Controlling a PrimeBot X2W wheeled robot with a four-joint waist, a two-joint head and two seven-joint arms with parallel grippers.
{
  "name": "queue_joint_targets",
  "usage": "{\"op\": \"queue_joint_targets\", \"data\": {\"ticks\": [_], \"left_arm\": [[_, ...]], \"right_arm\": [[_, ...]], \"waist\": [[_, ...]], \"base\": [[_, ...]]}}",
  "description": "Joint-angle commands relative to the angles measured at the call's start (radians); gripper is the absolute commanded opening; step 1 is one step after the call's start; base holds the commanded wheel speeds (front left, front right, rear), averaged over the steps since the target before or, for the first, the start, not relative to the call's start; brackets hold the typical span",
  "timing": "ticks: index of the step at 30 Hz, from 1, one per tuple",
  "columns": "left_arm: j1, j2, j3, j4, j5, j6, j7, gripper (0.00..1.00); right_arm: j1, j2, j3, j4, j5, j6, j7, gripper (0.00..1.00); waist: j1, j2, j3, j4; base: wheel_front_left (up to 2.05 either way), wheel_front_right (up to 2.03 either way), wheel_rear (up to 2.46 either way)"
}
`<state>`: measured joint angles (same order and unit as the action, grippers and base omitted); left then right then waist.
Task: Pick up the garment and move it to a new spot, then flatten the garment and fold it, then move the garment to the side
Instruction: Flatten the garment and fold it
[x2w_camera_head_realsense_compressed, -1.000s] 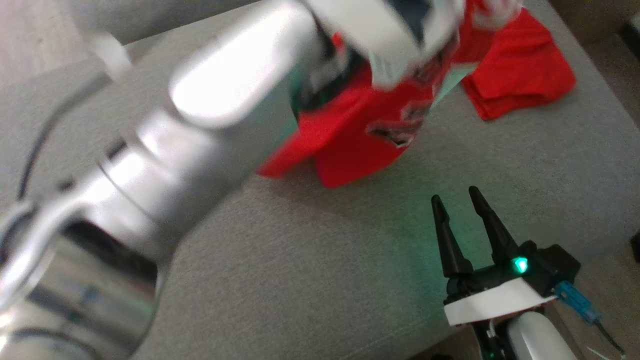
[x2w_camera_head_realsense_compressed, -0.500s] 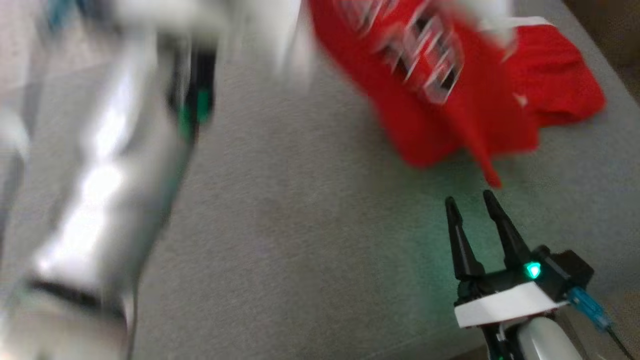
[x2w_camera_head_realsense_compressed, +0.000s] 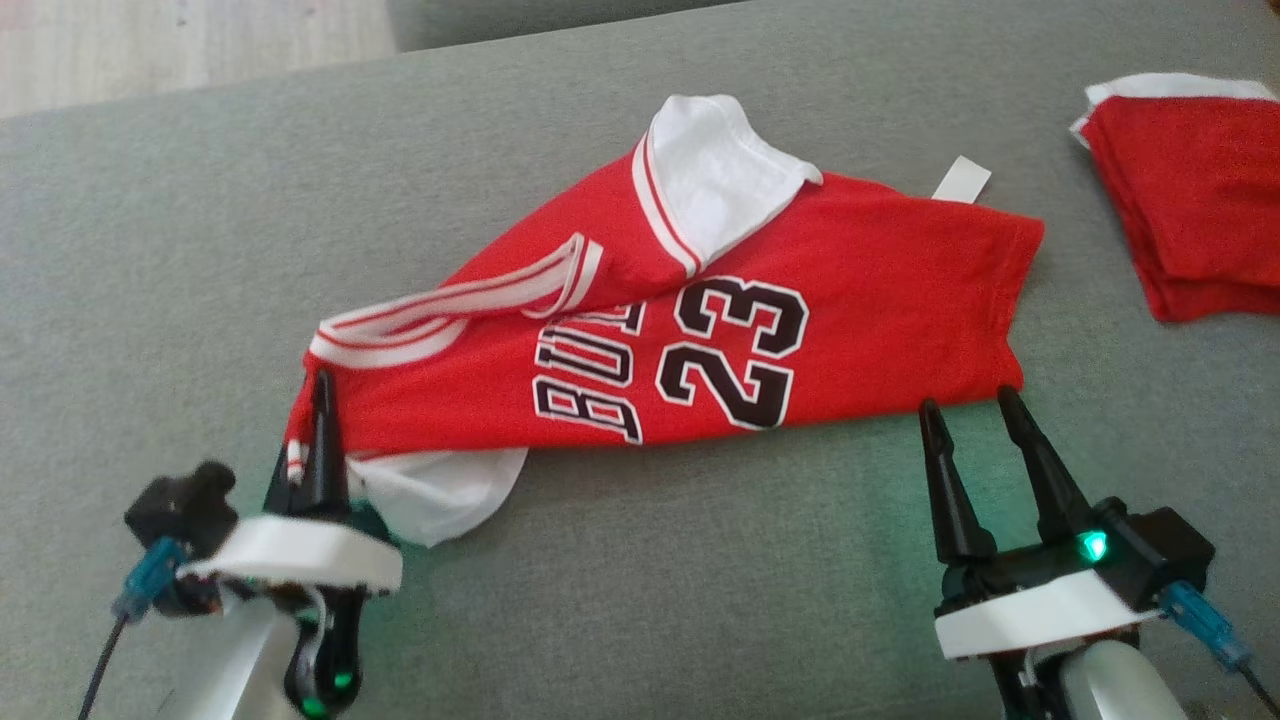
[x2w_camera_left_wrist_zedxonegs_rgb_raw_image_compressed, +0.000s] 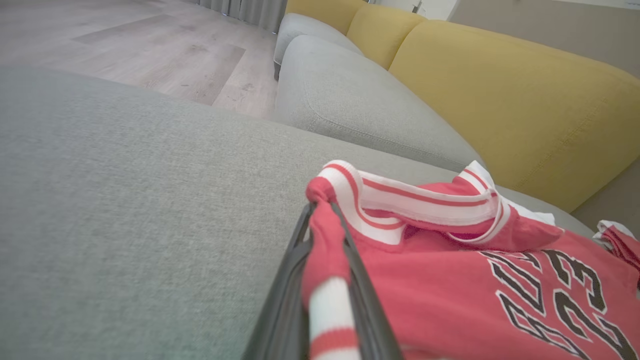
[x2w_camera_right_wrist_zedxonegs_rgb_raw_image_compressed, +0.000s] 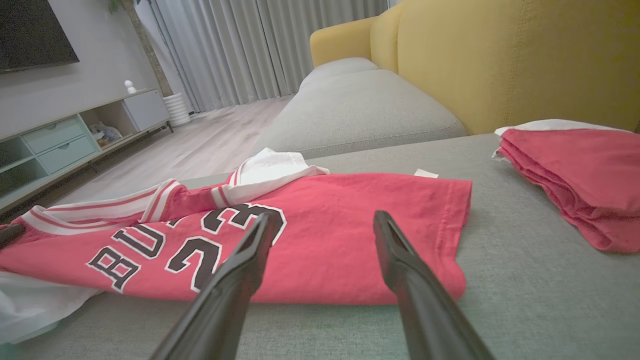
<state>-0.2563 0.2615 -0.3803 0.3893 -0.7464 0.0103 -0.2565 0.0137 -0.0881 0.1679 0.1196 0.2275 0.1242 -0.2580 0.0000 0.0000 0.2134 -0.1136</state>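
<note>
Shirt (x2w_camera_head_realsense_compressed: 850, 290) swung through air moments ago, then lay on sofa (x2w_camera_head_realsense_compressed: 620, 600), still bunched. My left jaws pinched its striped edge; right jaws wide, empty. I judged flattening next.

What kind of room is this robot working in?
Probably a home living room: a yellow-backed sofa with grey seat cushions, a low pale-green drawer cabinet and long grey curtains.
</note>
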Motion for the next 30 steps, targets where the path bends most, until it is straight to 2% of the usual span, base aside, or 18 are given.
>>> {"op": "queue_joint_targets", "data": {"ticks": [1,2,3,4,7,10,11,14,18,21,25,30], "left_arm": [[-0.008,0.04,0.046,-0.047,0.021,0.005,-0.005,0.0],[-0.001,0.047,0.048,-0.059,0.034,0.011,-0.005,0.36],[-0.001,0.057,0.045,-0.07,0.048,0.015,-0.005,0.92],[-0.01,0.067,0.045,-0.085,0.063,0.024,-0.005,1.0],[-0.074,0.113,0.025,-0.145,0.13,0.048,0.024,1.0],[-0.189,0.169,-0.026,-0.222,0.217,0.052,0.121,1.0],[-0.189,0.169,-0.026,-0.222,0.217,0.052,0.121,1.0],[-0.342,0.195,-0.094,-0.292,0.28,0.016,0.262,1.0],[-0.554,0.162,-0.219,-0.298,0.297,-0.082,0.523,1.0],[-0.696,0.12,-0.326,-0.249,0.291,-0.125,0.694,1.0],[-0.824,0.064,-0.464,-0.166,0.232,-0.14,0.839,1.0],[-0.936,0.033,-0.606,-0.071,0.149,-0.141,0.878,1.0]], "right_arm": [[-0.002,-0.016,0.02,-0.033,-0.005,0.007,-0.004,1.0],[-0.001,-0.017,0.022,-0.033,-0.006,0.007,-0.004,1.0],[-0.002,-0.018,0.025,-0.032,-0.006,0.007,-0.004,1.0],[-0.002,-0.019,0.028,-0.032,-0.007,0.007,-0.004,1.0],[-0.007,-0.02,0.035,-0.03,-0.008,0.007,-0.004,1.0],[-0.02,-0.021,0.046,-0.031,-0.008,0.007,-0.004,1.0],[-0.02,-0.021,0.046,-0.031,-0.008,0.007,-0.004,1.0],[-0.037,-0.024,0.062,-0.032,-0.006,0.007,-0.004,1.0],[-0.062,-0.024,0.081,-0.029,-0.003,0.007,-0.004,1.0],[-0.084,-0.02,0.096,-0.025,0.0,0.007,-0.004,1.0],[-0.107,-0.009,0.116,-0.016,0.007,0.007,-0.004,1.0],[-0.129,0.005,0.141,-0.008,0.016,0.007,-0.004,1.0]], "waist": [[0.0,0.0,-0.002,0.012],[0.0,0.0,-0.003,0.014],[0.0,0.0,-0.004,0.016],[0.0,0.0,-0.005,0.017],[0.0,0.0,-0.003,0.016],[0.0,0.0,0.01,0.005],[0.0,0.0,0.01,0.005],[0.0,0.0,0.031,-0.015],[0.0,0.0,0.073,-0.05],[0.0,0.0,0.105,-0.085],[0.0,0.0,0.141,-0.136],[0.0,0.0,0.19,-0.191]], "base": [[0.0,0.0,0.0],[0.0,0.0,0.0],[0.0,0.0,0.0],[0.0,0.0,0.0],[0.0,0.0,0.0],[0.0,0.0,0.0],[0.0,0.0,0.0],[0.0,0.0,0.0],[0.0,0.0,0.0],[0.0,0.0,0.0],[0.0,0.0,0.0],[0.0,0.0,0.0]]}}
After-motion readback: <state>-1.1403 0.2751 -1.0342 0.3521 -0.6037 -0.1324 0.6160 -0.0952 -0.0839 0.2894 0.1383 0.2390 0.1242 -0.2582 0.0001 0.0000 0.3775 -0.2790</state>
